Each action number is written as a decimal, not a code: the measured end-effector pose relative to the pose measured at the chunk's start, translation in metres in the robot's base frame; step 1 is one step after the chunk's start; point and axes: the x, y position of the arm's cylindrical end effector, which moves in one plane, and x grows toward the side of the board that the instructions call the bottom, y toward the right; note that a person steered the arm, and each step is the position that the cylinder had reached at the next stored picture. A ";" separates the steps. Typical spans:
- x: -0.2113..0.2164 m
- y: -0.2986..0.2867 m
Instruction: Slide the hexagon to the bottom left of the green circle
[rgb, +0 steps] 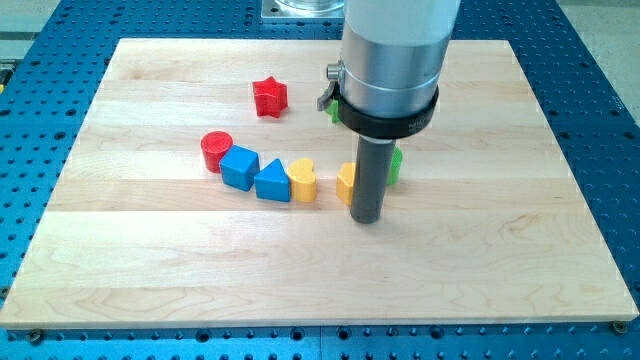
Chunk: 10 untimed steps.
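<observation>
My tip (367, 220) rests on the board just below the yellow hexagon (345, 181), whose right part the rod hides. The green circle (395, 164) stands just right of and above the hexagon; only its right edge shows behind the rod. The arm's wide grey body fills the view's top centre and covers most of the green star (331, 111).
A red star (269, 96) lies at upper left. A red cylinder (216, 150), a blue cube (239, 167), a blue triangle (272, 181) and a yellow heart-like block (302, 180) form a row to the left of the hexagon. The wooden board (500, 250) sits on a blue perforated table.
</observation>
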 end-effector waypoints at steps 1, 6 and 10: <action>-0.023 -0.009; -0.013 0.066; -0.128 0.036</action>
